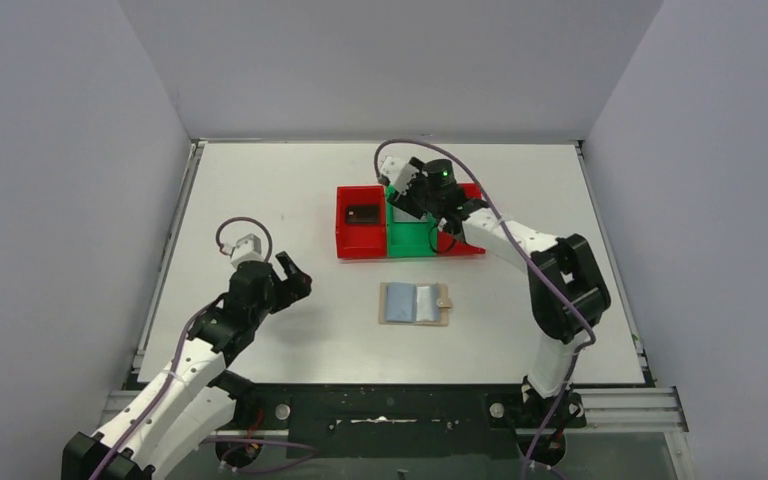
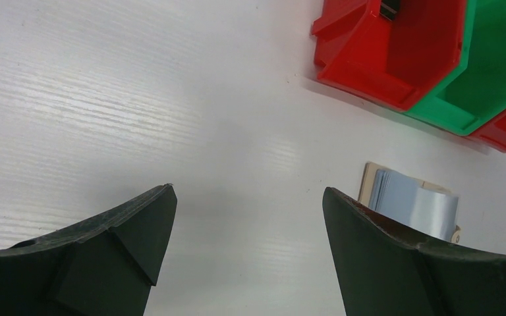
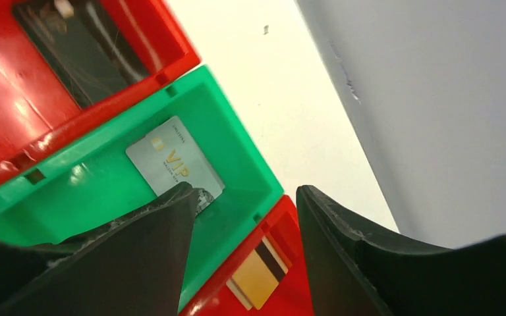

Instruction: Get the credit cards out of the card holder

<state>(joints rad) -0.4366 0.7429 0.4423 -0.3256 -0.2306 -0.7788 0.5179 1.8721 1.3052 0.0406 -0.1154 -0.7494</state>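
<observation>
Right wrist and top external show silver card (image 3: 174, 161) in green bin (image 3: 237, 135)

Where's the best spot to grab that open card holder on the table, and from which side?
On the card holder, probably the right edge by the snap tab, from above: it lies open and flat, so only an edge gives a bite.

White-and-black arms (image 1: 200, 350); purple cables (image 1: 488, 203); black fingers (image 2: 125, 224)

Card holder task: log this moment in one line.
card holder: lying open | silver card: in green bin | right gripper: open, empty | left gripper: open, empty
</observation>
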